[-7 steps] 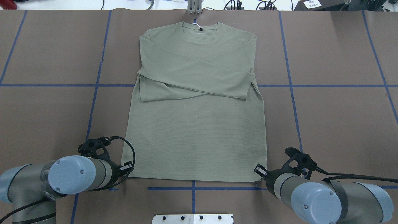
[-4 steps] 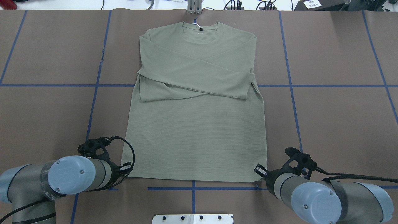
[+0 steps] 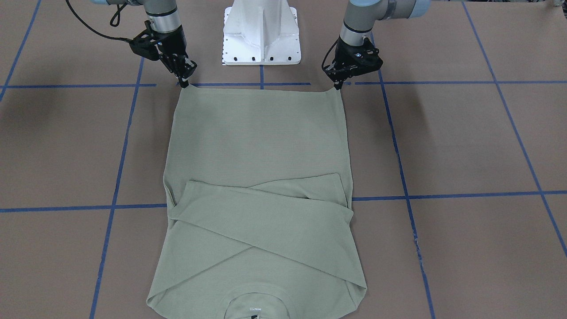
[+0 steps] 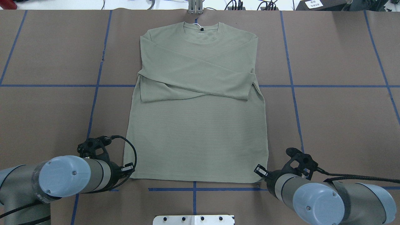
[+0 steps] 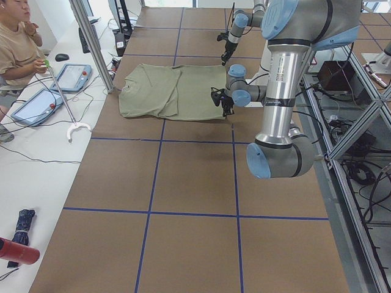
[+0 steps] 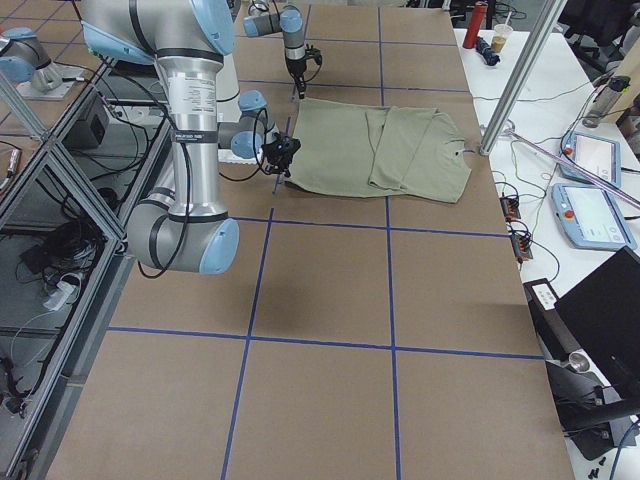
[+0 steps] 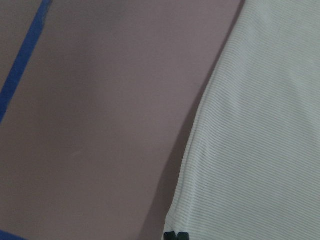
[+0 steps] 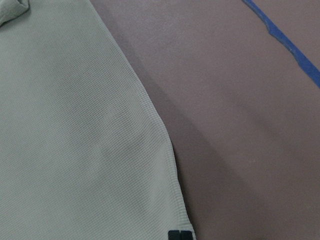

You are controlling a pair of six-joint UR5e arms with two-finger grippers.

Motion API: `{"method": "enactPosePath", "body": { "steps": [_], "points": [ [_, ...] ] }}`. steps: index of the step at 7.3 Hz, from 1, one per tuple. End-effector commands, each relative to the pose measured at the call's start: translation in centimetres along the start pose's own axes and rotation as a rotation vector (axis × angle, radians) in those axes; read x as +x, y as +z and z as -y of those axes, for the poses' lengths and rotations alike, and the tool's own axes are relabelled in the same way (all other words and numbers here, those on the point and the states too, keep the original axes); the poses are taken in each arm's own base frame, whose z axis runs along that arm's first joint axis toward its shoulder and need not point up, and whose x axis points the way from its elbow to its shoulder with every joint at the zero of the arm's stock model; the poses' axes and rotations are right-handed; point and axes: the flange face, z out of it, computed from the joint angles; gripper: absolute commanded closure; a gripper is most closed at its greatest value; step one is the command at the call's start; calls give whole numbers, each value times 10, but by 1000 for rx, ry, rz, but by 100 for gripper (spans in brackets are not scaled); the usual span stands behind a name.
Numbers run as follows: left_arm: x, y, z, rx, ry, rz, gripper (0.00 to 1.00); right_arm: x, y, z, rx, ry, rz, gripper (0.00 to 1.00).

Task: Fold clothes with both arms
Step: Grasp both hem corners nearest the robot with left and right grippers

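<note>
The sage-green shirt [image 4: 197, 131] lies flat on the brown table, sleeves crossed over the chest [image 3: 257, 221] and collar at the far edge. My left gripper [image 3: 339, 85] is shut on the hem corner nearest me on the left. Its fingertips [image 7: 175, 235] pinch the ribbed edge of the shirt [image 7: 260, 125]. My right gripper [image 3: 183, 83] is shut on the other hem corner, where its fingertips [image 8: 180, 235] meet the shirt [image 8: 75, 125]. Both corners are drawn up into small points. In the overhead view the wrists cover the left gripper [image 4: 129, 172] and the right gripper [image 4: 262, 175].
The white pedestal base [image 3: 261, 31] stands just behind the hem between the arms. Blue tape lines [image 4: 290, 86] grid the table. A metal post [image 4: 195, 7] rises beyond the collar. A person [image 5: 15, 43] sits at the side bench with tablets [image 5: 36, 104].
My left arm has shifted slightly left and back, and the left hem corner has drawn in a little. The right arm has barely moved.
</note>
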Motion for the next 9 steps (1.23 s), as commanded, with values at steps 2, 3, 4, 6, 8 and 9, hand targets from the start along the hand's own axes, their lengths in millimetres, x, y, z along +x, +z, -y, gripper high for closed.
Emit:
{"method": "enactPosePath", "body": {
  "steps": [2,3,4,6,8,9],
  "points": [
    [6,-49,-17,-59,1,-43,100,16,-53,-7,-86,-27,18,100],
    [-3,-62,-30,-84,5,-51,100,31,-67,0,-95,-39,6,100],
    [-6,-76,-50,-127,-34,-65,100,36,-80,1,-117,-44,2,100],
    [-3,-103,-61,-163,-59,-110,100,45,-113,6,-161,-49,7,100],
    [3,-118,-48,-162,-60,-138,100,30,-118,38,-100,-23,47,100],
    [13,-123,-25,-114,-16,-170,100,20,-104,48,-55,-83,41,100]
  ]
}}
